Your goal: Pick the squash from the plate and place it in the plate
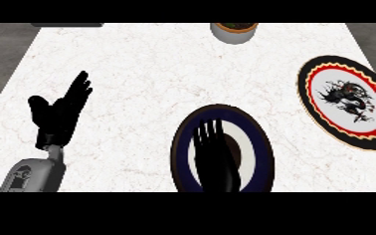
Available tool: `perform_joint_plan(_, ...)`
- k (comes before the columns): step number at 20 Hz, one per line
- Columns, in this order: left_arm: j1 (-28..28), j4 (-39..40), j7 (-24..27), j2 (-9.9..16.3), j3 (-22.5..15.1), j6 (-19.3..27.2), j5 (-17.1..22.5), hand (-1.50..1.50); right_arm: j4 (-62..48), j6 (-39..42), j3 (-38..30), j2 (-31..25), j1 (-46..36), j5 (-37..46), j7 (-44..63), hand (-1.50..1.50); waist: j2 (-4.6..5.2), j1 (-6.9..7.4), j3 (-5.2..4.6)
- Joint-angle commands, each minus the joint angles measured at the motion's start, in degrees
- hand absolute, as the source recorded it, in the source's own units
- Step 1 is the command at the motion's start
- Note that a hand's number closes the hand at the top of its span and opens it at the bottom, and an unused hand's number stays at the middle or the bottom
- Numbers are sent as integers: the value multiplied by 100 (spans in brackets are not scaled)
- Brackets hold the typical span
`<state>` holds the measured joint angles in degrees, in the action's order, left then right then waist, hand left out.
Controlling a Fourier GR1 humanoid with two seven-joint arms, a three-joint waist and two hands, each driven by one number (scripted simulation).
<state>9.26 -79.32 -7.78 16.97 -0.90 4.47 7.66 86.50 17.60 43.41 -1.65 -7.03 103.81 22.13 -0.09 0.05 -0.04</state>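
Observation:
A dark blue plate (258, 138) with a white ring lies near the counter's front, right of centre. My right hand (215, 160) hovers over its middle, fingers straight and pointing away from me, hiding most of the plate's centre. A dark brownish patch (236, 152) shows beside the fingers; I cannot tell if it is the squash. A second plate (322, 65), black and red rimmed with a dark drawing on white, lies at the right edge. My left hand (58, 113) rests open at the left, fingers up.
A grey pot with dark contents (235, 32) stands at the counter's far edge, centre right. White marble counter (147, 69) stretches between the left hand and the plates.

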Motion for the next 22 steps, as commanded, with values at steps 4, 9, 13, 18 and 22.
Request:
perform_joint_plan(4, -210, 76, 194, -200, -1, -91, -146, 0, -579, 251, 194, 88, -112, 121, -357, 150, 9, 3, 3)
perform_joint_plan(9, -139, -137, 17, -299, 31, 45, -366, 0, -507, -152, 596, 165, 210, 66, -24, 150, 5, 5, 4)
perform_joint_plan(13, -326, -370, -155, -221, 63, -120, -327, 0, -219, -754, 233, -202, 92, 94, -557, 150, 0, 19, 5)
perform_joint_plan(18, 138, -143, -158, -237, 183, -69, -222, 0, 324, -998, -1629, 159, -33, -1965, 136, 150, 120, -44, 41)
perform_joint_plan(22, 105, -240, -84, -251, 118, -85, -269, 0, 231, -1358, -2857, 163, -597, -3376, 770, 150, 124, 122, 40)
